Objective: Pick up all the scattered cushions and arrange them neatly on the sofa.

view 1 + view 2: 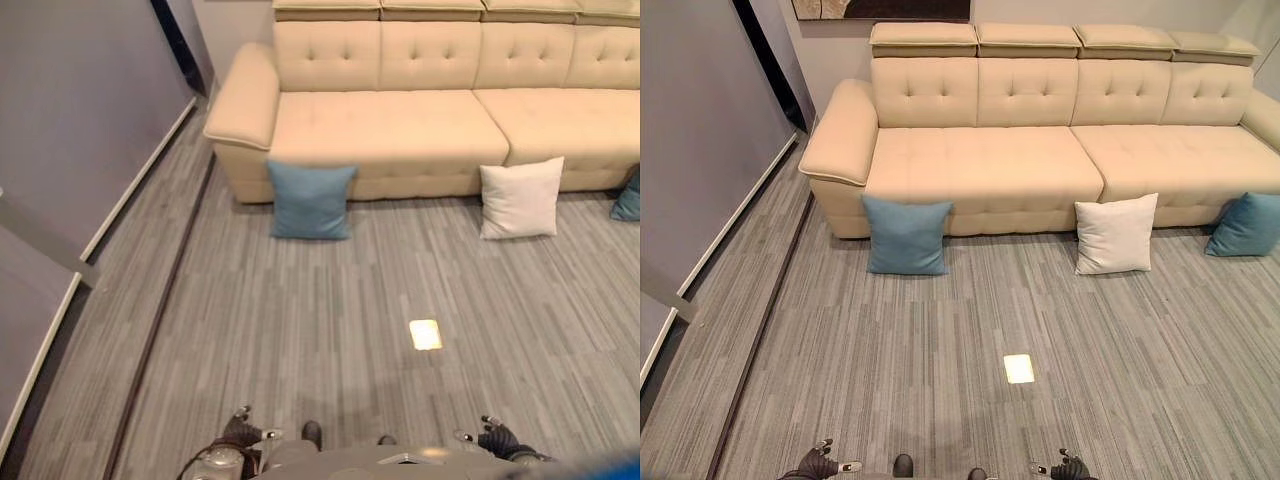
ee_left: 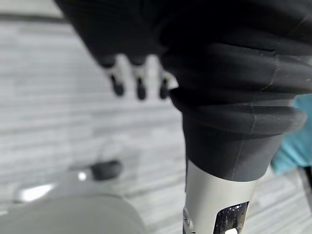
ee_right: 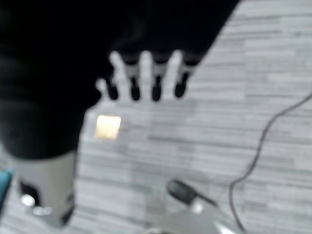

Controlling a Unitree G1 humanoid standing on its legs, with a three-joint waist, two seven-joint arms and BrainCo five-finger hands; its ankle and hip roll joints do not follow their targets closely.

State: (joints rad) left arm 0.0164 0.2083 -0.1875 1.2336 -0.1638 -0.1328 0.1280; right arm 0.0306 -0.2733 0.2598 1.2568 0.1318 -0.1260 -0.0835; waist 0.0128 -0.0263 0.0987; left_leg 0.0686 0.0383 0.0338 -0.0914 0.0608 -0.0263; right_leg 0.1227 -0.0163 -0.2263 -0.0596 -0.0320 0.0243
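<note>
three cushions are sitting on the floor, leaning against the sofa.

you're looking at a blue cushion, a white cushion and a second blue cushion; your left hand and right hand are hanging low, fingers seemingly straight, holding nothing.

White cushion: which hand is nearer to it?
Right. The right hand hangs low, almost straight back from the white cushion across the floor; the left hand hangs off to the left, more in line with the blue cushion.
</note>
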